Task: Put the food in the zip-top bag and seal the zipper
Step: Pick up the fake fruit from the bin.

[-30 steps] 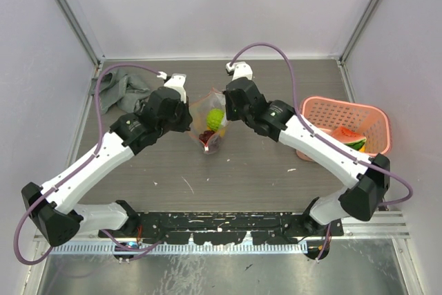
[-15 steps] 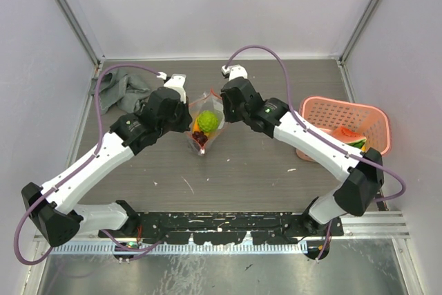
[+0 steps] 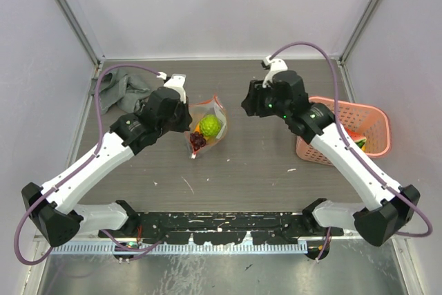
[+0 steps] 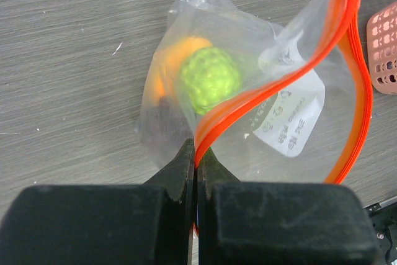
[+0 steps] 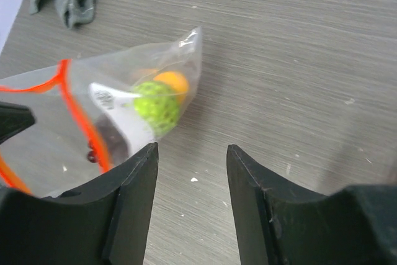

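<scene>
Table [image 3: 262, 170]: dark grey woodgrain, scuffed.
Walls [image 3: 207, 5]: pale lilac.
Cloth [image 3: 119, 93]: upper left.
Basket [image 3: 343, 102]: far right.
L gripper [image 4: 196, 151]: clamped on zipper [image 4: 361, 60].
R gripper [image 5: 191, 153]: apart, empty.

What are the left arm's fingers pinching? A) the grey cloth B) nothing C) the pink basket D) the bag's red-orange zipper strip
D: the left wrist view shows the left fingers shut on the zipper strip at the edge of the clear bag.

The left arm [image 3: 90, 164] and right arm [image 3: 345, 160] are being shown as white shells between black joint housings, purple cables [image 3: 304, 43] being looped alongside, black wedge-shaped fingers [image 5: 133, 203] being shown.
</scene>
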### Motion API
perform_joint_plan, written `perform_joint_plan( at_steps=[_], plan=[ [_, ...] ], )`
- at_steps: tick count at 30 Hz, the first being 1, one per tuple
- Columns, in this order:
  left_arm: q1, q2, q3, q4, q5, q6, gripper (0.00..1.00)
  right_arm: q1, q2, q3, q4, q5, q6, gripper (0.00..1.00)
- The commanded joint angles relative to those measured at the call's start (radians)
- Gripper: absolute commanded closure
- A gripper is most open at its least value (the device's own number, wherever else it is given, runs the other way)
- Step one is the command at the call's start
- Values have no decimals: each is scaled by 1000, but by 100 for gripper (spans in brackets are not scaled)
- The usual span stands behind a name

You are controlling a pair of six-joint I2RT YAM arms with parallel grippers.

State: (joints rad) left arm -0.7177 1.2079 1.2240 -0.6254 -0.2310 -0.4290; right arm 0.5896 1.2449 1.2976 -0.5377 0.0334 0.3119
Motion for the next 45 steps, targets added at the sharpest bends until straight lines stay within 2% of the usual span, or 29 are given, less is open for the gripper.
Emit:
perform_joint_plan(
  at_steps=[1, 7, 10, 12, 17, 18, 23, 26, 33, 38, 45],
  plan=[
    [7, -4, 14, 58, 7, 7, 100, -115, -78, -63, 22, -57, 11, 45],
    [7, 11, 19, 57, 13, 12, 100, -249, -144, -139, -28, 88, 53, 37],
    [6, 17, 22, 55, 16, 13, 100, -314, -168, -185, -36, 206, 85, 27],
    [6, 16, 21, 56, 16, 13, 100, -355, -179, -210, -33, 267, 108, 24],
    [8, 21, 19, 61, 15, 18, 100, -446, -171, -213, -60, 357, 173, 2],
    [9, 24, 20, 61, 16, 18, 100, -461, -164, -207, -73, 390, 193, 0],
    [9, 40, 25, 59, 16, 19, 100, -508, -172, -191, -133, 573, 280, 0],
    [12, 43, 28, 58, 13, 20, 100, -553, -197, -216, -132, 628, 270, 0],
    [17, 47, 27, 61, 27, 21, 100, -775, -127, -247, -154, 590, 285, 0],
    [18, 48, 25, 62, 27, 21, 100, -868, -78, -290, -123, 592, 279, 0],
    [21, 53, 29, 61, 38, 21, 100, -954, -29, -341, -45, 507, 267, 0]
  ],
)
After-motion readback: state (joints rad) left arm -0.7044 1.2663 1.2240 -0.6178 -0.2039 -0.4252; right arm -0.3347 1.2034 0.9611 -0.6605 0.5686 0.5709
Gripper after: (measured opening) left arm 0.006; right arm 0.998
